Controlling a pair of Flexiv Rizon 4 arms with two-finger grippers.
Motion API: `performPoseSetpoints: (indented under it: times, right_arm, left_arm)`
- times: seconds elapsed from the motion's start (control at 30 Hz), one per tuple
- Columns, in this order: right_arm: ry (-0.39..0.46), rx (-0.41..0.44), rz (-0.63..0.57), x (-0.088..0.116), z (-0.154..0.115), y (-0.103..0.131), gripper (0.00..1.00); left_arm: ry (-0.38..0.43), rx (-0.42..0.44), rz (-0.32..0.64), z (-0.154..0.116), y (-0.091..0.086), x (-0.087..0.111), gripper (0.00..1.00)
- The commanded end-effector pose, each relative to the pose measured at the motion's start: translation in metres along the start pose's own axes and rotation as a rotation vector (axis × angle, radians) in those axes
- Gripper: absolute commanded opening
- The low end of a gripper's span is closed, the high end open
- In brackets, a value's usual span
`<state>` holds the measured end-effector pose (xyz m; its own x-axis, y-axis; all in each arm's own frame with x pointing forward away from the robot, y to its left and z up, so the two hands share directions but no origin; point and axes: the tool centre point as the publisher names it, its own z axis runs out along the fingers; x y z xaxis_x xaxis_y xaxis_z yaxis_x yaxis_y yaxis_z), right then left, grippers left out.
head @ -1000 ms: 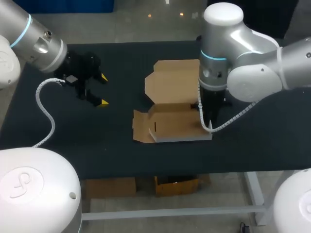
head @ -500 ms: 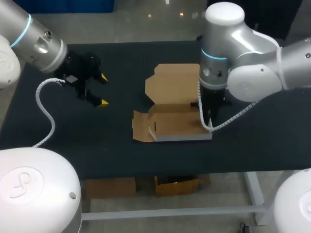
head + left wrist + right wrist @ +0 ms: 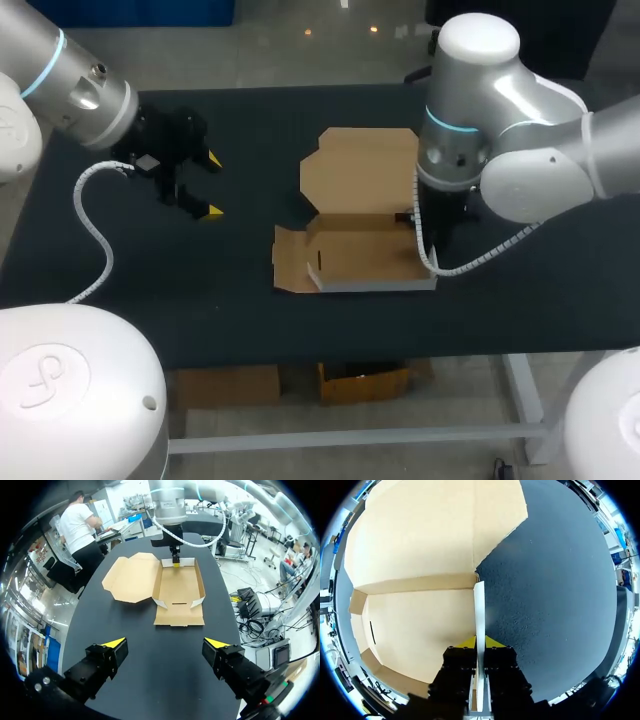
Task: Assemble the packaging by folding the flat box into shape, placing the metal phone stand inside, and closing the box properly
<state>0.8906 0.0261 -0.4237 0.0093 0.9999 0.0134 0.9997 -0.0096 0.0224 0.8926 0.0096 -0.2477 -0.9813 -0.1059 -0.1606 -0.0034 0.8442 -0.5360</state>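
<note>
The box [image 3: 360,255] sits mid-way along the worktop [image 3: 250,320], its right wall [image 3: 479,610] pinched in the right tool [image 3: 480,642].
Its lid [image 3: 360,170] lies flat toward the far edge; the left tool [image 3: 212,186] hangs open near the left edge, well apart.

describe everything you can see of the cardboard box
The cardboard box is half assembled: a shallow tray, brown inside and white outside, walls upright, empty. Its lid lies open and flat on the black table on the far side. The right gripper pinches one end wall; at the opposite end a flap lies flat, beside a slit.
</note>
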Motion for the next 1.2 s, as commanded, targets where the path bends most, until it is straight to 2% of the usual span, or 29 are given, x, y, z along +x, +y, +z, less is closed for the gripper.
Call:
performPoseSetpoints:
  times: [0.03, 0.37, 0.53, 0.73, 1.03, 1.2]
  right_arm:
    - [-0.012, -0.002, 0.002, 0.0018, -0.0033, -0.0024, 0.03]
    - [-0.085, 0.016, -0.031, 0.0066, -0.0032, -0.0007, 0.0]
    - [-0.196, 0.044, -0.047, 0.0096, -0.0003, 0.0009, 0.0]
    - [-0.302, 0.076, 0.005, 0.0096, 0.002, 0.0019, 0.0]
    - [-0.354, 0.079, 0.045, 0.0089, 0.0006, 0.0017, 0.0]
    - [-0.348, 0.063, 0.051, 0.009, -0.0006, 0.0011, 0.0]
  left_arm:
    - [0.002, -0.006, -0.001, -0.0002, -0.0007, -0.0005, 1.0]
    - [0.002, -0.006, -0.001, -0.0002, -0.0007, -0.0005, 1.0]
    - [0.002, -0.006, -0.001, -0.0002, -0.0007, -0.0005, 1.0]
    - [0.002, -0.006, -0.001, -0.0002, -0.0007, -0.0005, 1.0]
    - [0.002, -0.006, -0.001, -0.0002, -0.0007, -0.0005, 1.0]
    - [0.002, -0.006, -0.001, -0.0002, -0.0007, -0.0005, 1.0]
